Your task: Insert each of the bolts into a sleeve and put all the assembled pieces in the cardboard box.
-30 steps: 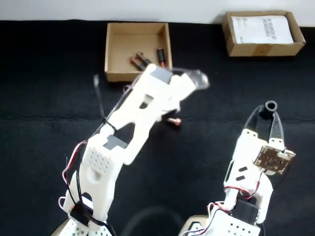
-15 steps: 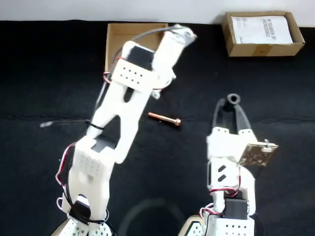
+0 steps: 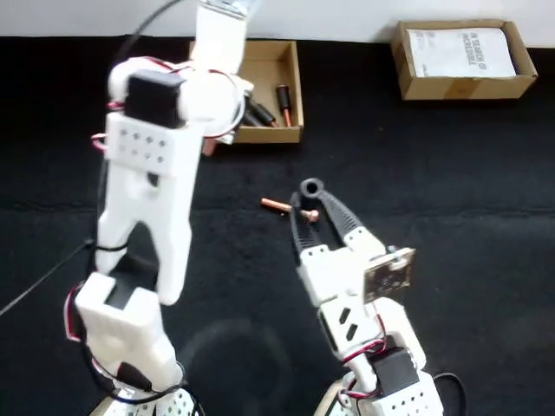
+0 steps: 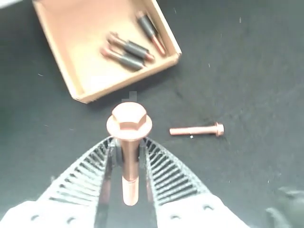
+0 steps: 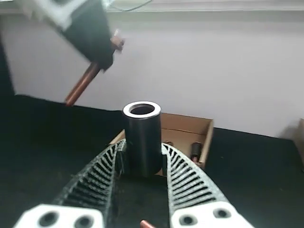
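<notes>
1. Black bench point(image 3: 486, 173) runs back to a pale wall point(image 5: 213, 57).
2. High over the bench's left rear, the left pincer point(image 4: 128, 146) is clamped on a bolt point(image 4: 129, 124). It grips the shank, and the hex head stands clear past the fingertips. From the right wrist this bolt shows tilted, with its tip lower than its head.
3. Below that pincer and a little to its right sits the box point(image 3: 297, 87), with three assembled pieces point(image 4: 128, 47) lying in it.
4. Between the box and the right arm a loose bolt point(image 3: 279, 205) lies flat, its long axis running across the bench. In the high view its head end shows just beside the right arm's fingers.
5. Right of centre, the right pincer point(image 5: 142, 159) is closed around the lower half of the sleeve point(image 5: 142, 135), which stands roughly upright with its open mouth upward.
   - The coming move turns on this pair. The gripped bolt hangs above the sleeve's mouth, off to the left and farther back, well apart from it.
   - The two axes are not in line, since the shank slants while the bore points straight up.
   - I judge the tip must come over the mouth and the shank swing upright before it can slide in.
6. At the far right rear a second box point(image 3: 460, 88) holds a sheet point(image 3: 460, 48), well apart from the work.
</notes>
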Motion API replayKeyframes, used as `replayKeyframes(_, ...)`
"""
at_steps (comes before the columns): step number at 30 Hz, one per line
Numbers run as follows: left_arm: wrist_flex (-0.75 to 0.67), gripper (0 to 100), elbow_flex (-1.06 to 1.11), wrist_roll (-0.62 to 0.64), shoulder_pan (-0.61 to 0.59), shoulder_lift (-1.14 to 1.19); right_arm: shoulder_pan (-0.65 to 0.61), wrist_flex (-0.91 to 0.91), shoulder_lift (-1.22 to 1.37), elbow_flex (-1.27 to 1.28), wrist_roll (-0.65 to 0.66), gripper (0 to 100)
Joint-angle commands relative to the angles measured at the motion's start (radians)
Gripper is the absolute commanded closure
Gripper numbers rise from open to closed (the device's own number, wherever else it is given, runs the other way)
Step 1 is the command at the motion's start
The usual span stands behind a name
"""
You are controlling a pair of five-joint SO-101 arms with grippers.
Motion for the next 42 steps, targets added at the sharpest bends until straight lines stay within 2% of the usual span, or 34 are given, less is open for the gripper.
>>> replayKeyframes(1, 0.002, 99, -0.036, 0.005, -0.047, -0.143, -0.045, 0.021, -0.002, 0.143, 0.023, 99.2)
replayKeyframes(6, 0.002, 99, -0.036, -0.012, -0.090, -0.325, -0.064, 0.097, -0.002, 0.145, 0.021, 99.2)
replayKeyframes(9, 0.002, 99, 0.016, -0.141, -0.093, -0.449, -0.064, 0.107, -0.002, 0.145, 0.021, 99.2)
replayKeyframes(12, 0.002, 99, 0.202, -0.241, -0.084, -0.638, -0.064, 0.111, -0.002, 0.145, 0.021, 99.2)
replayKeyframes(14, 0.002, 99, 0.369, -0.284, -0.035, -0.769, -0.064, 0.111, -0.002, 0.145, 0.021, 99.2)
replayKeyframes(20, -0.048, 99, 0.825, -0.304, 0.137, -1.112, -0.064, 0.111, -0.002, 0.145, 0.021, 99.2)
replayKeyframes(25, -0.293, 99, 1.248, -0.304, 0.171, -1.376, -0.064, 0.111, -0.002, 0.145, 0.021, 99.2)
replayKeyframes(33, -0.882, 99, 1.952, -0.304, 0.170, -1.808, -0.061, 0.111, -0.002, 0.145, 0.021, 99.2)
replayKeyframes(39, -1.166, 99, 2.238, -0.296, 0.173, -1.833, -0.059, 0.111, -0.002, 0.145, 0.021, 99.2)
replayKeyframes(42, -1.269, 99, 2.275, -0.193, 0.171, -1.767, -0.059, 0.111, -0.002, 0.145, 0.021, 99.2)
